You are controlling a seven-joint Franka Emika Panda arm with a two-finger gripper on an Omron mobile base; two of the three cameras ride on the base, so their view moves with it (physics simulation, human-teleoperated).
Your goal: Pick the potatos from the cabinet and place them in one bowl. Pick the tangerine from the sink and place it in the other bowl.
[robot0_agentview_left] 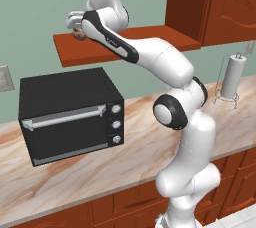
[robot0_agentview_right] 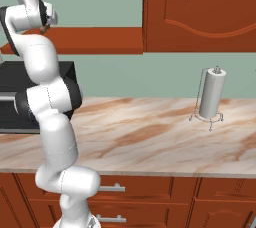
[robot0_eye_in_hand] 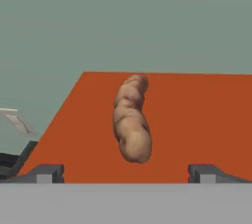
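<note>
- Gripper [robot0_eye_in_hand: 126, 173] is sitting fully apart, nothing between the tips; potato [robot0_eye_in_hand: 131, 119] is lying on the shelf [robot0_eye_in_hand: 197, 115] just ahead of it, roughly centred in the gap in the hand view.
- Potato is lying lengthwise along the approach line, so the tips are lining up to close across its narrow width. Good, but it is lumpy and rounded; I'm expecting it to roll or squirt forward if the tips are closing too near the front end.
- Shelf risk: the tips are riding close over the board. Dropping any lower during the advance is likely to scrape the wood or jam.
- Overshoot risk: pushing in too far is likely to shove the potato toward the back wall instead of straddling it.
- Edge risk: the shelf's left edge is running not far from the potato in the hand view; a sideways nudge could be sending it off onto the oven [robot0_agentview_left: 70, 114] or counter [robot0_agentview_left: 100, 172].
- Left base view: the arm is covering most of the potato [robot0_agentview_left: 78, 34]; just a brown sliver is showing by the wrist.
- Right base view: the hand is blocking the contact area, so I cannot tell the gap to the board.
</note>
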